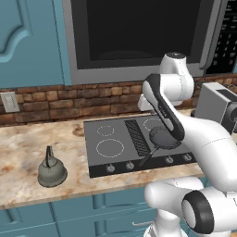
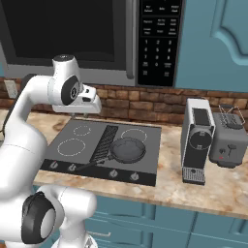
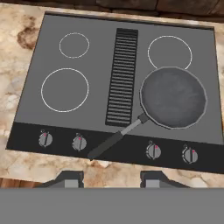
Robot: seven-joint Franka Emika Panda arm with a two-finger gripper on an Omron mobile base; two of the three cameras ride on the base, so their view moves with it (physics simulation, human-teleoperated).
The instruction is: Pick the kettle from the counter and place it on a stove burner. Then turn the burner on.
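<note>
The grey-green kettle (image 1: 52, 170) stands upright on the beige marbled counter (image 1: 28, 148), well off to the claw's (image 3: 111, 178) left. The white-ringed burner (image 3: 64, 89) lies below the claw, ahead and left.

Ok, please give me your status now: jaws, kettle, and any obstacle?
Gripper above the cooktop, jaws apart, holding nothing. Kettle upright on the counter, left of cooktop. Frying pan covers the front right burner.

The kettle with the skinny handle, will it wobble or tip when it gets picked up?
The kettle would probably swing if lifted by its thin arched handle. Its squat, wide base suggests it won't tip easily on the counter.
</note>
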